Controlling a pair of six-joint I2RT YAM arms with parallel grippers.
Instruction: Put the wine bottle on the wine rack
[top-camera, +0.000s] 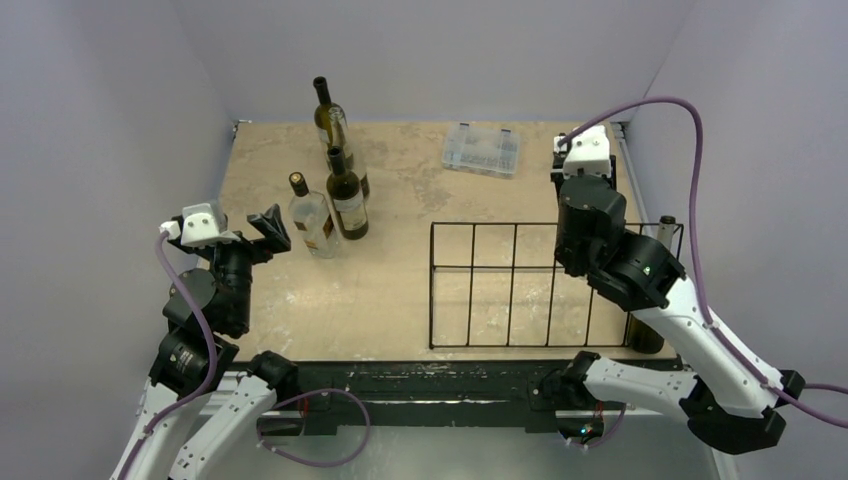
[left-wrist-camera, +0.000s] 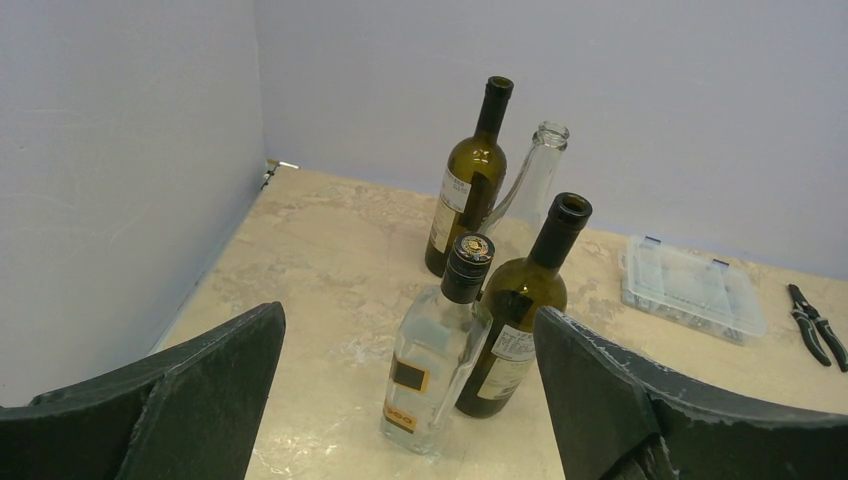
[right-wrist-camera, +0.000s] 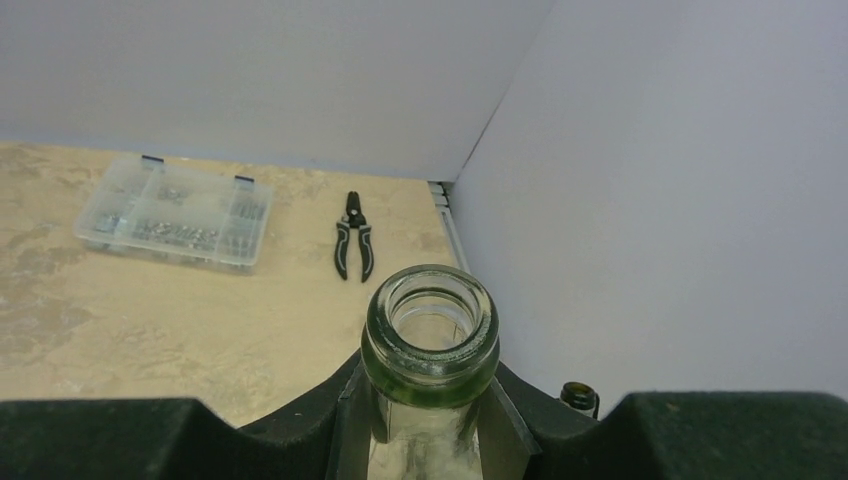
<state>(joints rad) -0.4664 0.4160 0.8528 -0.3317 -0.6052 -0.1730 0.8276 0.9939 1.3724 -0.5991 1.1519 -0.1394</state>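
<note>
The right gripper (right-wrist-camera: 428, 425) is clenched on the neck of a pale green glass wine bottle (right-wrist-camera: 430, 372), held mouth-up at the right end of the black wire wine rack (top-camera: 490, 267), which stands by the worktop's near right edge. A dark bottle (top-camera: 646, 335) shows at that same end, mostly hidden by the arm. The left gripper (top-camera: 268, 230) hangs released, jaws spread, facing four upright bottles (left-wrist-camera: 515, 310) in the far left part. A clear compartment box (top-camera: 481, 150) sits by the far edge, with pliers (right-wrist-camera: 353, 235) near the far right corner.
</note>
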